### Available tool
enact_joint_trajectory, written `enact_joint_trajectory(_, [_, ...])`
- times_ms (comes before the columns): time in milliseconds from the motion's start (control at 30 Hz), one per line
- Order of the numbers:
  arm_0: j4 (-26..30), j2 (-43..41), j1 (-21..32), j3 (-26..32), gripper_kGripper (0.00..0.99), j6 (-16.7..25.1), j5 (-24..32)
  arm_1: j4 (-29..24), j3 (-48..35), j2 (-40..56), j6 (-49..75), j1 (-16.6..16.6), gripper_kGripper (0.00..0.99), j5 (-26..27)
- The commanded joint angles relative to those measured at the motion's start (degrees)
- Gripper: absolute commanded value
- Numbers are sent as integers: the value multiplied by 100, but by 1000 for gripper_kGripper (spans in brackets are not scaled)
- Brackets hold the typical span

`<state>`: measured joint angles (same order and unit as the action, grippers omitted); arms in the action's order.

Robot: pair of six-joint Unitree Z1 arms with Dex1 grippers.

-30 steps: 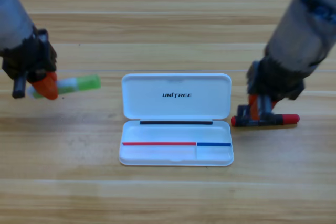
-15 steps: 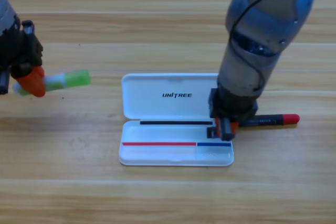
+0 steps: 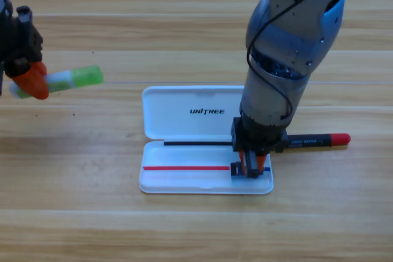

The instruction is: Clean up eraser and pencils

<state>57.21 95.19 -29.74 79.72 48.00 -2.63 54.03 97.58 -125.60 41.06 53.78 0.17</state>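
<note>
The right gripper points down into the small right compartment of the open white case, and a small dark thing between its jaws looks like the eraser, so I judge the jaws closed on it, low over the tray floor. The step in hand seems to be dropping the eraser there: best to let go only when it sits inside the walls of that right compartment, clear of the divider, then lift straight up so the jaws do not drag the case. The black-and-red pencil lies on the tabletop just right of the case, partly behind the right arm. At the far left, the left gripper has its jaws closed on the green pencil, held level, well apart from the case
</note>
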Motion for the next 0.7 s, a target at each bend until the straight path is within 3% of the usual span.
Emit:
enact_joint_trajectory(33, [79, 113, -164, -1, 0, -98, 0, 90, -46, -404, -89, 177, 0, 44])
enact_joint_trajectory(700, [88, 403, -568, 263, 0, -353, 0, 99, -283, -193, -160, 18, 0, -105])
